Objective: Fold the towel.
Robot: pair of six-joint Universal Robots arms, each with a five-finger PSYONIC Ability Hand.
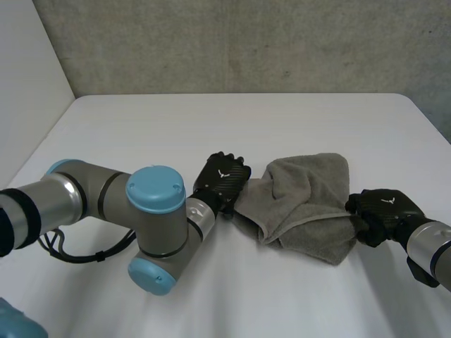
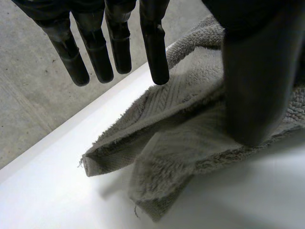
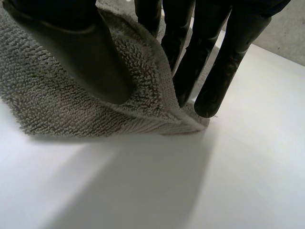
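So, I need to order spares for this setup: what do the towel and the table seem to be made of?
The towel looks like grey terry, likely cotton: matte, with small loops standing up in the pile and a flatter woven band near its edge. The table is smooth, white and faintly glossy, with soft shadows: laminate or painted board perhaps, but the look doesn't settle which.

Far half of table [image 1: 232,120] is bare: a wide lane runs left to right, up to the wall [image 1: 246,42]. Mid-table is blocked by the towel [image 1: 303,201] heap, with left hand [image 1: 222,179] at its left edge and right hand [image 1: 384,210] clamped on its right edge. Left arm [image 1: 134,211] elbow takes the near-left. The near strip between that elbow and right arm [image 1: 430,253] is bare. Side wall [image 1: 28,77] bounds the table's left edge.
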